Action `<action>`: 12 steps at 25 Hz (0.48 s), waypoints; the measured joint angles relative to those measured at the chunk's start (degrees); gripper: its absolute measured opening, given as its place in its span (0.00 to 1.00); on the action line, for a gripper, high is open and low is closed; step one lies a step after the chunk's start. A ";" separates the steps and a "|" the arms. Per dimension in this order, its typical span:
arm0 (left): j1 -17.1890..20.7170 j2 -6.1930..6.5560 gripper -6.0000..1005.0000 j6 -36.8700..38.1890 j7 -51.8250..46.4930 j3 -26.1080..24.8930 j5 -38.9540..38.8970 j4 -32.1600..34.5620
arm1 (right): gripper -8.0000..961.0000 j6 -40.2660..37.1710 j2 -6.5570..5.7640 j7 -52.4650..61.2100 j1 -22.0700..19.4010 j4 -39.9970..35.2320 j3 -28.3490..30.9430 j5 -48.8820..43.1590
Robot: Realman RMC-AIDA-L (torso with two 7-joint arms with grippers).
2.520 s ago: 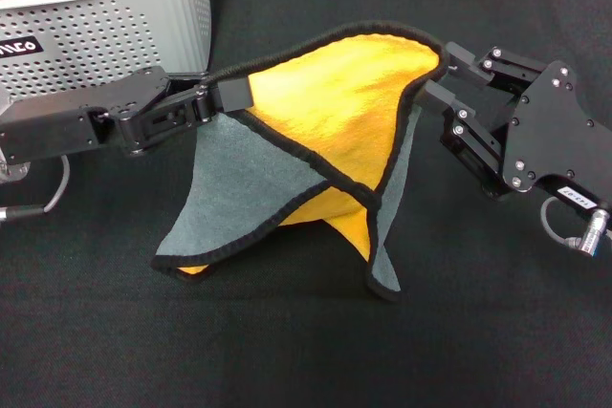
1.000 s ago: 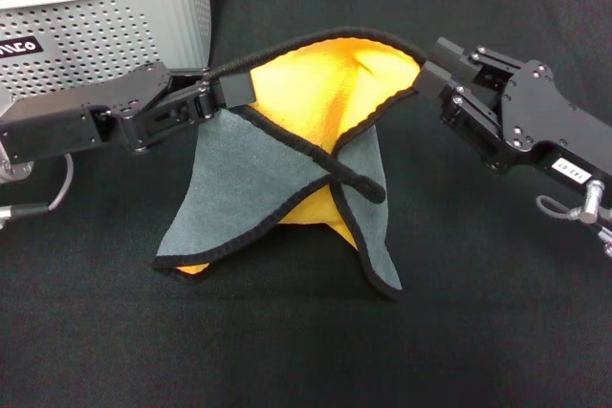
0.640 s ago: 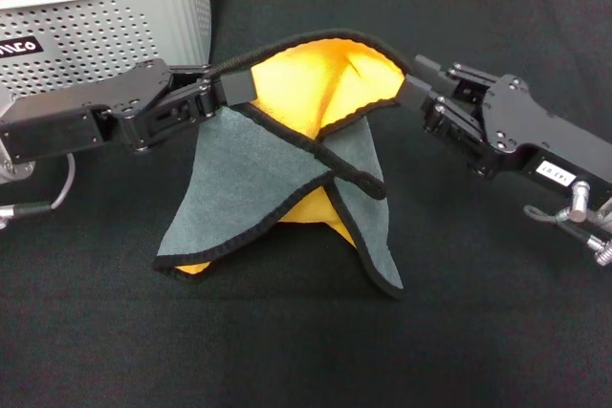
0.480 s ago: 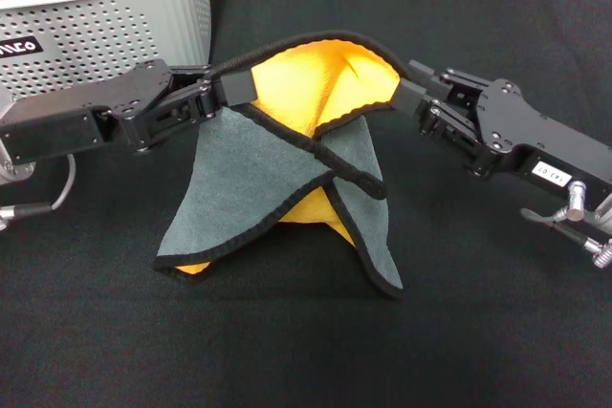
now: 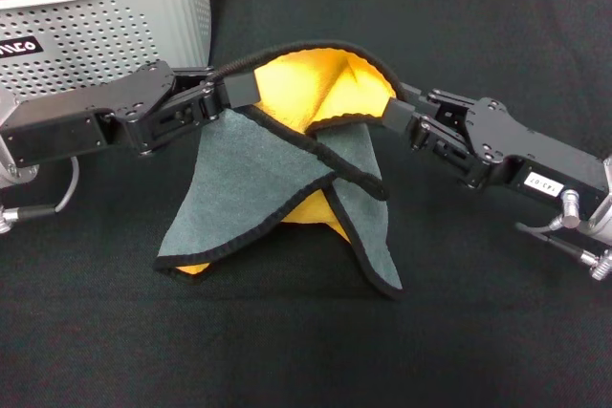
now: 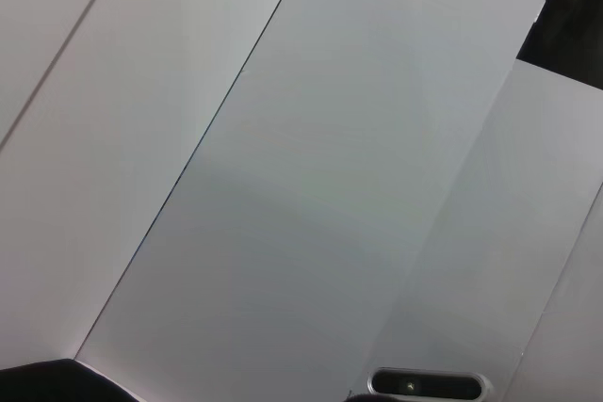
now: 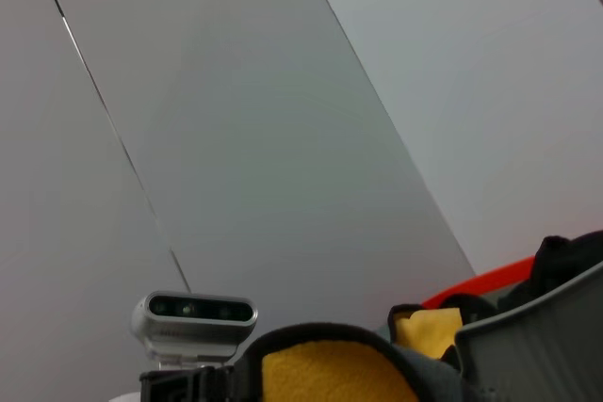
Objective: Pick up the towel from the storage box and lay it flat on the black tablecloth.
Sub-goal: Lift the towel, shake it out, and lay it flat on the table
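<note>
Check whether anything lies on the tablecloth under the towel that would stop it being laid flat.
Nothing visible does. The towel hangs between the left end effector and right end effector, lower corners already on bare tablecloth.

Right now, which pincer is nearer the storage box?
The left pincer, gripping the towel beside the storage box; the right pincer is part open at its opposite edge.

free: black tablecloth (image 5: 287, 351) near side | blocked: storage box (image 5: 124, 16) far-left

My left black gripper holds a towel (image 5: 258, 179), bright yellow-orange on one face, grey-green on the other, edged black. Under it, a plain black tablecloth (image 5: 478, 332). Behind, a light grey storage box (image 5: 124, 16) dotted with holes.
</note>
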 joint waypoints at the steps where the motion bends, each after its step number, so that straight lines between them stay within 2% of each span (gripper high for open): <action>1: 0.00 -0.01 0.03 0.00 0.02 0.00 0.00 0.00 | 0.28 -0.02 0.00 0.17 0.12 0.07 0.00 -0.24; 12: 0.00 -0.11 0.03 0.00 0.42 0.17 0.00 0.00 | 0.26 -1.33 0.30 -0.46 0.78 1.26 0.38 -1.00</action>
